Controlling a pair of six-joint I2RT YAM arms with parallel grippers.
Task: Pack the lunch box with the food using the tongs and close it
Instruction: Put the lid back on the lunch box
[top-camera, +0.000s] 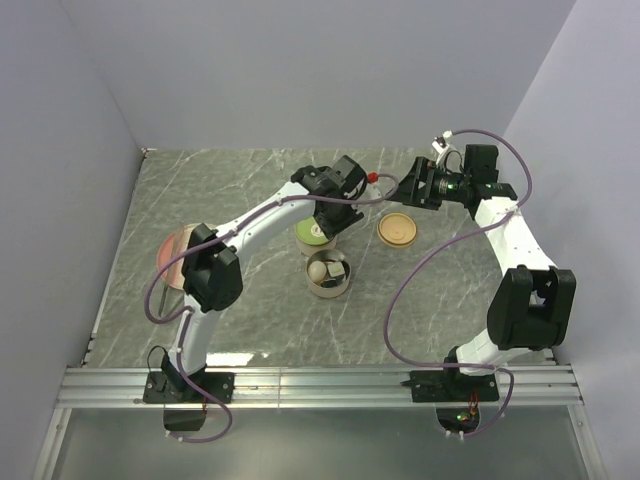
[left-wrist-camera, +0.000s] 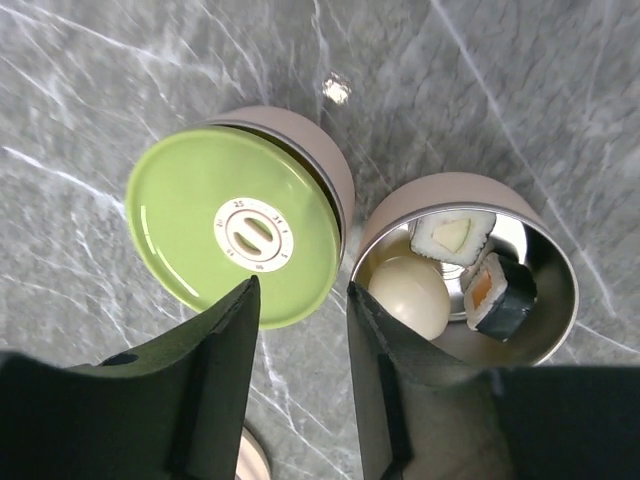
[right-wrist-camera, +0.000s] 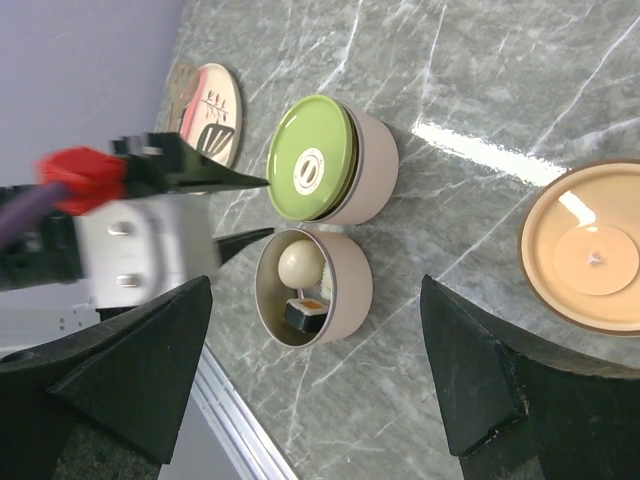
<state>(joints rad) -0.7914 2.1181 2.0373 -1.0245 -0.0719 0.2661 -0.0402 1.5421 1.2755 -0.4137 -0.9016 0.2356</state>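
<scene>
Left gripper (left-wrist-camera: 302, 290) parted; open tin (left-wrist-camera: 470, 186) holds food (left-wrist-camera: 410, 292).

Table (top-camera: 250, 320) is grey marble with white veins. The green lid (left-wrist-camera: 235, 225) is lime with a white dial in the middle. The orange lid (right-wrist-camera: 590, 250), at 2 o'clock from the open tin, is a pale peach. Tins (right-wrist-camera: 375, 150) look silvery-beige. Inside there's a cream ball (left-wrist-camera: 410, 292), a white roll (left-wrist-camera: 455, 235) with a pale green centre, and a black roll (left-wrist-camera: 500, 295) with orange in it. The plate (right-wrist-camera: 212, 110), at 9 o'clock, is pink with dark slotted tongs on it. Arms (top-camera: 262, 213) are white and black, cables (right-wrist-camera: 22, 212) purple.
</scene>
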